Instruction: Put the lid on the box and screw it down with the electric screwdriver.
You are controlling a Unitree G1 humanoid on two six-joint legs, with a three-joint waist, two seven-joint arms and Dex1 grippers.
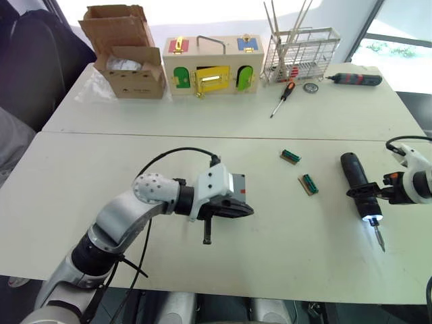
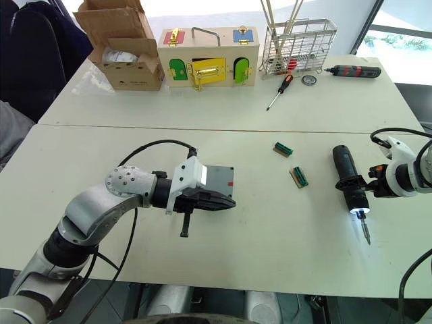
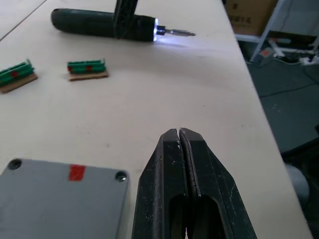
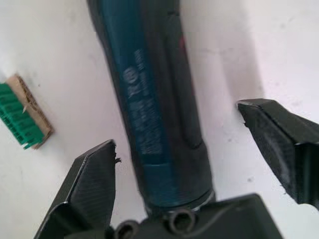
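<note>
White table (image 1: 202, 283); left jaws (image 3: 180, 137) closed, empty; right jaws (image 4: 179, 164) apparently open astride electric screwdriver (image 4: 154, 99).

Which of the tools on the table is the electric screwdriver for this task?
Start at the near white table and go to its right edge. The electric screwdriver lies between the right hand and its open fingers, thick, black, lit at the bit, unlike the slim tools on the far table.
</note>
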